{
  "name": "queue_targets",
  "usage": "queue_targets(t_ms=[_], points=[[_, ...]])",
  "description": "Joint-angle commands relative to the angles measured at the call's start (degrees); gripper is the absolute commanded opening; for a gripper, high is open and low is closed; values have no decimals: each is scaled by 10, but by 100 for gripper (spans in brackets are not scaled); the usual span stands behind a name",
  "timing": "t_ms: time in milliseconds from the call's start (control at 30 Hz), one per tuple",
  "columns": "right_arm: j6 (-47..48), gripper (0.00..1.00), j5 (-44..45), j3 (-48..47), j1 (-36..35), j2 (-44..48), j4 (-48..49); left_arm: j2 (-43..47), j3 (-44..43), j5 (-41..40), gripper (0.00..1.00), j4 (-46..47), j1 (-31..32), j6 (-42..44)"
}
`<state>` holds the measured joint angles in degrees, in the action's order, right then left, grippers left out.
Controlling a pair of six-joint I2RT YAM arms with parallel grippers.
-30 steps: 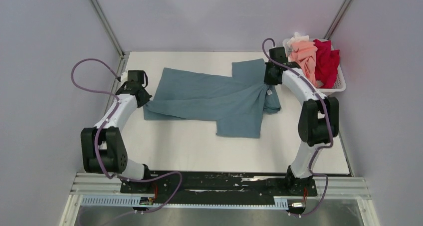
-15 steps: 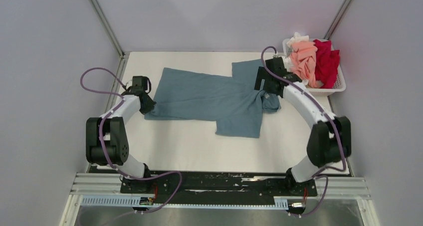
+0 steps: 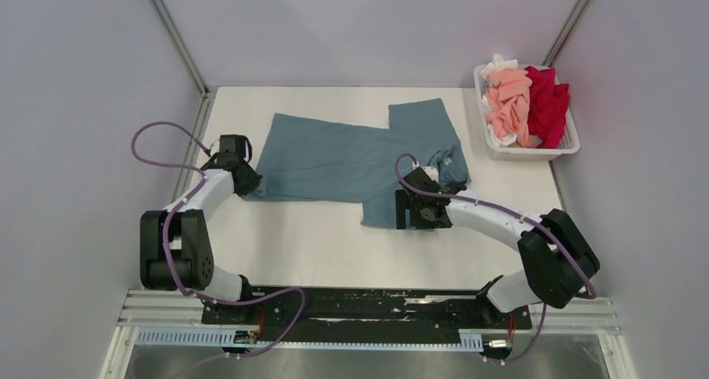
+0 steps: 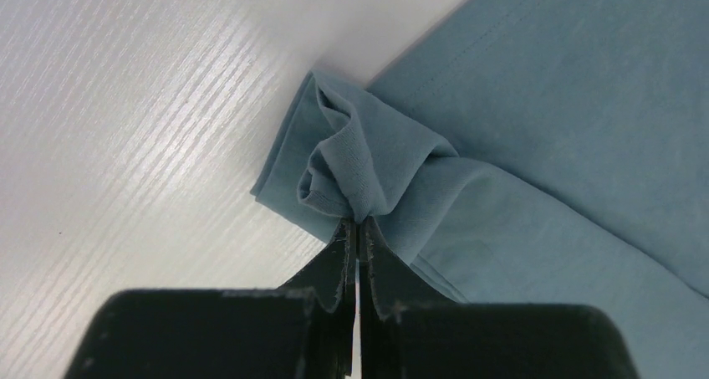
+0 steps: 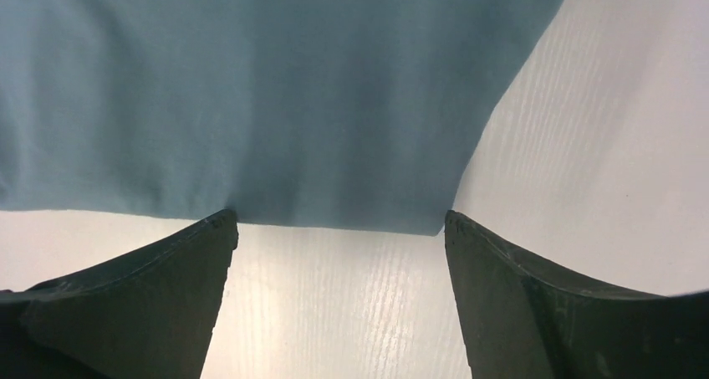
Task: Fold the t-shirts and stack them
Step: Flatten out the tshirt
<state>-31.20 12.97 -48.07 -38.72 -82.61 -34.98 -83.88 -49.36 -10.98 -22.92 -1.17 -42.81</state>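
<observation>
A dusty blue-grey t-shirt (image 3: 351, 157) lies spread sideways on the white table (image 3: 318, 245), bunched at its neck end on the right. My left gripper (image 3: 248, 178) is shut on the shirt's left near corner, and the pinched cloth (image 4: 351, 166) puckers just past the fingertips of that gripper (image 4: 358, 222). My right gripper (image 3: 410, 212) is open over the near sleeve. In the right wrist view the shirt's hem (image 5: 276, 86) lies level with the tips of the right gripper (image 5: 339, 220), and nothing is between its fingers (image 5: 201, 253).
A white slatted basket (image 3: 535, 151) stands at the back right with salmon pink (image 3: 506, 99), crimson red (image 3: 548, 103) and white (image 3: 500, 63) shirts heaped in it. Grey walls enclose the table on three sides.
My right gripper opened, let go of the shirt's neck end, and swung toward me and a little left to the near sleeve's hem. The left gripper kept its hold and barely moved.
</observation>
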Motion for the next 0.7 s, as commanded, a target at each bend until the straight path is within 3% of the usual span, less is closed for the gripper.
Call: queue_targets(t_ms=[0, 200, 267, 367, 500, 533, 667], points=[[-32, 91, 24, 15, 1, -17, 55, 21, 7, -2, 0, 19, -3, -11], [-23, 87, 9, 13, 14, -78, 93, 24, 8, -7, 0, 18, -3, -11], [-16, 79, -10, 20, 21, -94, 114, 27, 8, -11, 0, 16, -3, -11], [-11, 58, -30, 27, 27, -108, 131, 31, 8, -12, 0, 16, -4, -11], [-4, 5, -36, 37, 27, -61, 131, 50, 5, -26, 0, 5, -4, -12], [-1, 1, -32, 40, 27, -34, 128, 55, 5, -29, 0, 2, -3, -13], [10, 0, -21, 52, 27, 85, 122, 99, 12, -27, 0, -6, -3, -17]])
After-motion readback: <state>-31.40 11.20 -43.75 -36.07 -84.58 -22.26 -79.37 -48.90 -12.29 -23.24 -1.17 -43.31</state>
